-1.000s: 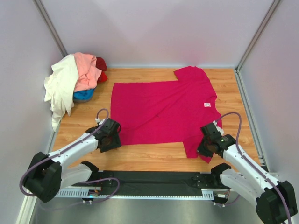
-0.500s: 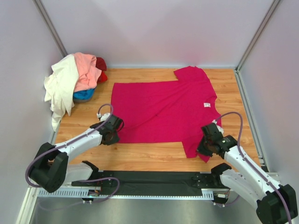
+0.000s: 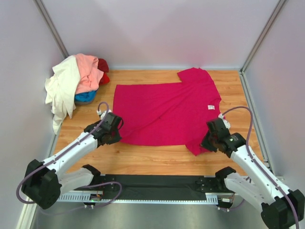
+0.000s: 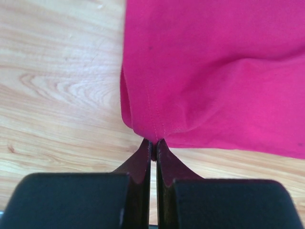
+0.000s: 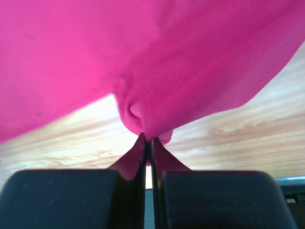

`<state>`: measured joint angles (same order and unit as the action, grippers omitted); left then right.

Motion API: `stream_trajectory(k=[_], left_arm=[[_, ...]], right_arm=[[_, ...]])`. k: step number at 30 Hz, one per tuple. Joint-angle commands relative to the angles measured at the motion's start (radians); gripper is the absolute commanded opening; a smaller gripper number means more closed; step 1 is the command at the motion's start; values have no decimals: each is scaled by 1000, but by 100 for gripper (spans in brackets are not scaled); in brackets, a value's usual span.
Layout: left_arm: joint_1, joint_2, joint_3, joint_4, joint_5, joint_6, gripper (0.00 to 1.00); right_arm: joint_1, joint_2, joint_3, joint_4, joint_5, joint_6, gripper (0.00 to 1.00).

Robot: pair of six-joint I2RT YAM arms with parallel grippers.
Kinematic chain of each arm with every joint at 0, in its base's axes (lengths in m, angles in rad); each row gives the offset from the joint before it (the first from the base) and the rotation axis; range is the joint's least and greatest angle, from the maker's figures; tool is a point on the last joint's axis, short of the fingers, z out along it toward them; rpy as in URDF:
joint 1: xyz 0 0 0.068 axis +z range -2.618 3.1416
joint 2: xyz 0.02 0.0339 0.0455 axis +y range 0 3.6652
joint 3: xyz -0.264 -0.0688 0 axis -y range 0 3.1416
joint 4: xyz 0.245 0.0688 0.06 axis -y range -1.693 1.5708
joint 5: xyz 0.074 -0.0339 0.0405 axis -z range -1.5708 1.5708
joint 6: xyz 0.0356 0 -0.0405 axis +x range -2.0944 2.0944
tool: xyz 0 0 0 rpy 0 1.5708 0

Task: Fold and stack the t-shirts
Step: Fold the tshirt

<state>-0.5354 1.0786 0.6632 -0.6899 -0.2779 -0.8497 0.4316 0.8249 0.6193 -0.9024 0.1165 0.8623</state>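
Partly buried, blue t-shirt (image 3: pixel 86 97) beneath salmon t-shirt (image 3: pixel 89 71).

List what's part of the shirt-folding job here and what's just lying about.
Job:
magenta t-shirt, edge pinched by left hand and right hand
pile of cream, salmon, blue, red shirts, waiting

Not the job:
wooden table
black base rail
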Motion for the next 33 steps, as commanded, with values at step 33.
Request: stream_trajectory(k=[33], left_arm=[[180, 471, 435, 59, 17, 230, 0]], right_arm=[[-163, 703, 674, 166, 176, -321, 1]])
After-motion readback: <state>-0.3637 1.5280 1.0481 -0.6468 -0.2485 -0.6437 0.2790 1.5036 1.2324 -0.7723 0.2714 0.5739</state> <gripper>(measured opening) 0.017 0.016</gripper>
